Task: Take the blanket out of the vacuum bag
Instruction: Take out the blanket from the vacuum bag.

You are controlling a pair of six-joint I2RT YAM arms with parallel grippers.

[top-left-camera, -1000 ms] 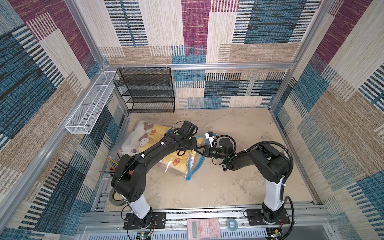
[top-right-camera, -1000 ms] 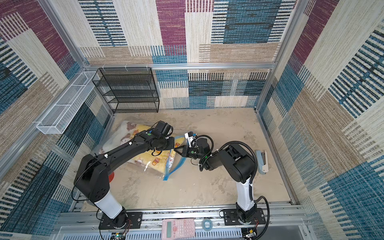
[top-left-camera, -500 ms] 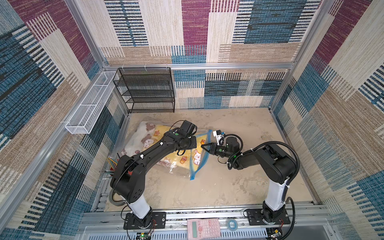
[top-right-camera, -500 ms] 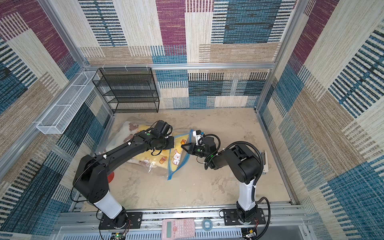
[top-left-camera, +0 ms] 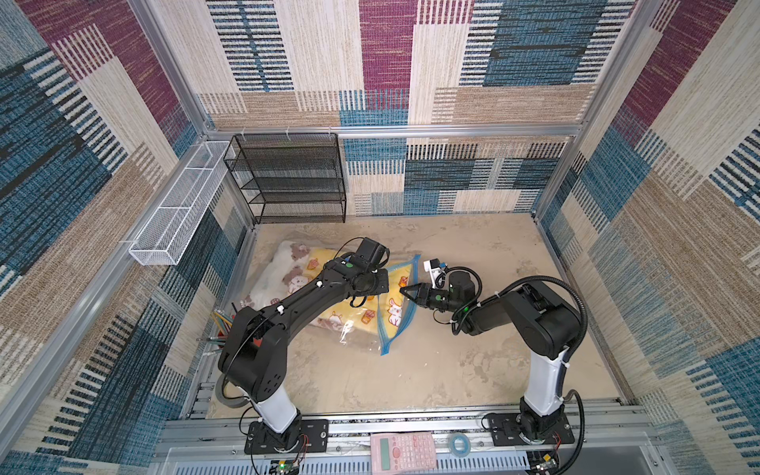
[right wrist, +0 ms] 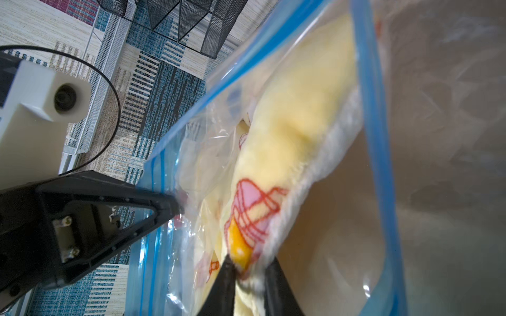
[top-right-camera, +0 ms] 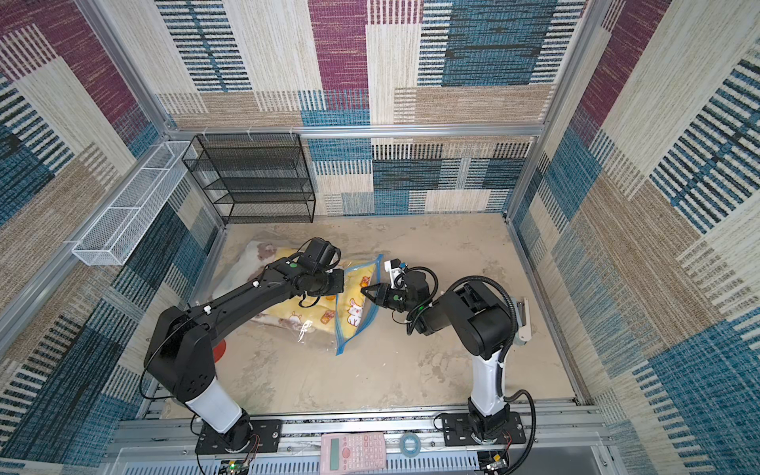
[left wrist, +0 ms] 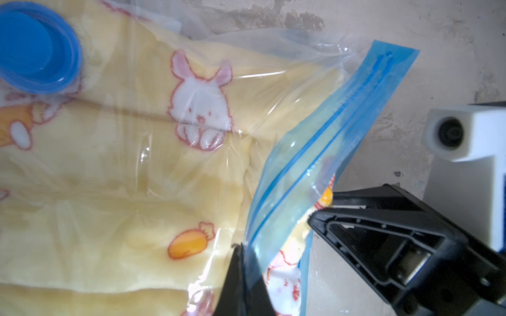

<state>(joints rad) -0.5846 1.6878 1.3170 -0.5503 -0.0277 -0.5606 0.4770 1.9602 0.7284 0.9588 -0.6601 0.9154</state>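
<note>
Two black robot arms meet at one vacuum bag [top-left-camera: 349, 329]. The bag is clear and crinkly. It lies on the sandy table [top-left-camera: 452, 370], on the robot's left side, near the left wall. Inside it is the blanket [left wrist: 137, 169], soft and yellow with white bunnies and orange carrots. The round blue valve cap [left wrist: 35, 46] sits on top of the bag, over the blanket.

The blue zip strip [left wrist: 356, 109] runs along the edge of the bag that faces the right arm. The mouth of the bag is open there. The left end effector [left wrist: 245, 269] is clenched on the top side of the zip strip and holds it up off the table. The other side of the strip lies low, near the table.

The right end effector [right wrist: 250, 273] points into the open mouth. Its two fingers stand a little apart, and a fluffy corner of the blanket sits between them. I cannot tell if they squeeze the blanket or only touch it. In both top views the two end effectors are close together, tip near tip, by the zip strip. Most of the blanket is in the bag, under the left arm.

A black mesh shelf [top-left-camera: 288, 177] stands at the back of the table, just behind the bag.
</note>
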